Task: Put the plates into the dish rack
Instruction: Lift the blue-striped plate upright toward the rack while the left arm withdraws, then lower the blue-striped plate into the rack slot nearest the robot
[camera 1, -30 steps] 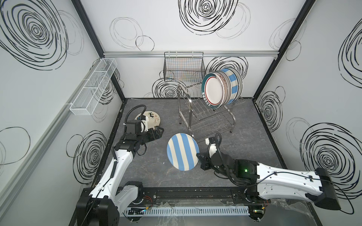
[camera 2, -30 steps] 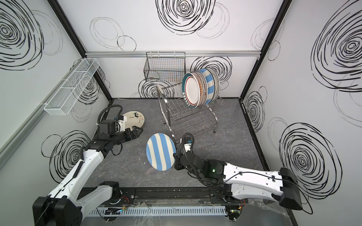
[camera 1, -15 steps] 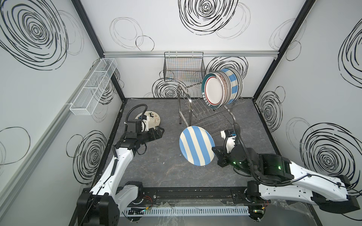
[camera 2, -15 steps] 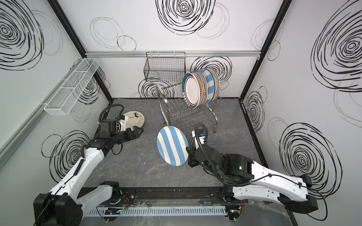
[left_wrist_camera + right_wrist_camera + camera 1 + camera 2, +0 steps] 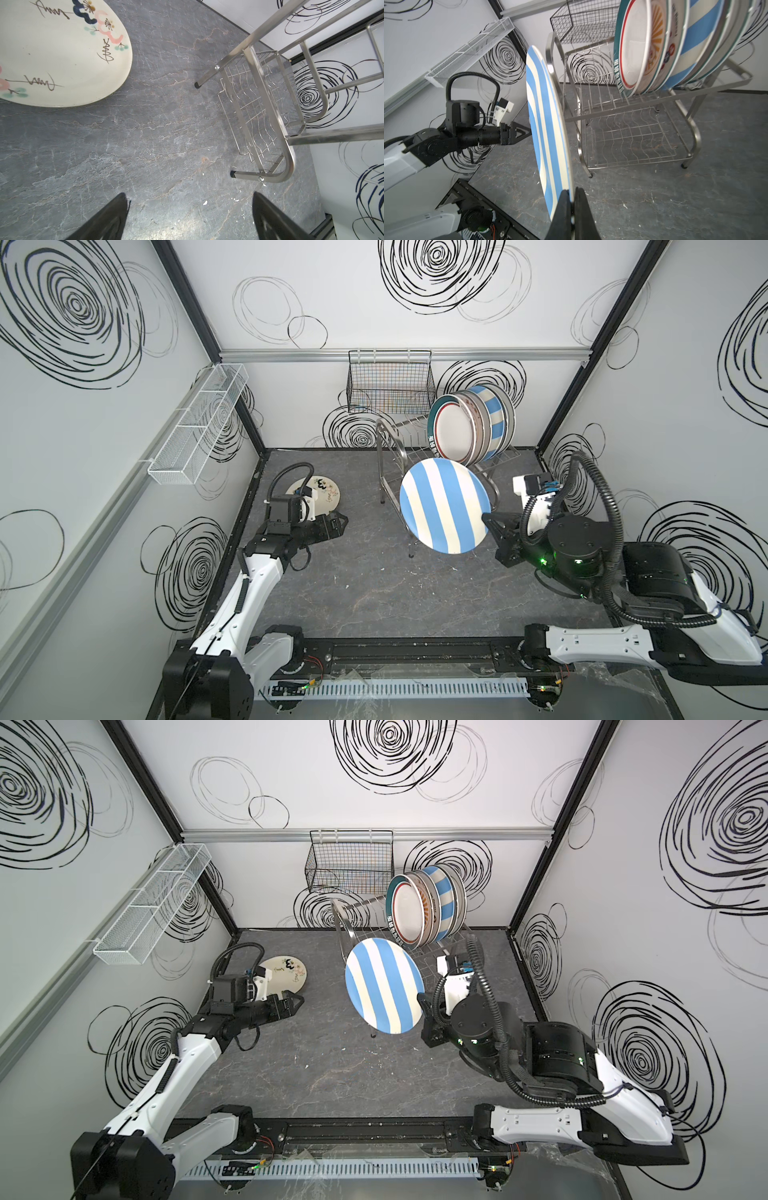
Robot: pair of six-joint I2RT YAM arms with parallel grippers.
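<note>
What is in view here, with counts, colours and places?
table: one, dark grey, underneath everything
dish rack: one, shiny steel, back of table
striped plate: one, blue and cream, upright in the air before the dish rack
racked plates: several, exact count hidden, mixed colours, upright in the upper tier
flowered plate: one, cream, flat on the table
basket: one, black wire, back wall
mesh tray: one, white, left wall
left gripper: one, black, open, empty
right gripper: one, black, shut on striped plate's edge

Blue-cream striped plate (image 5: 444,506) up in air, on edge, just in front of steel 2-tier dish rack (image 5: 633,133). Several plates (image 5: 471,429) upright in upper tier, R end. Cream flowered plate (image 5: 324,495) flat on floor, L of rack.
</note>
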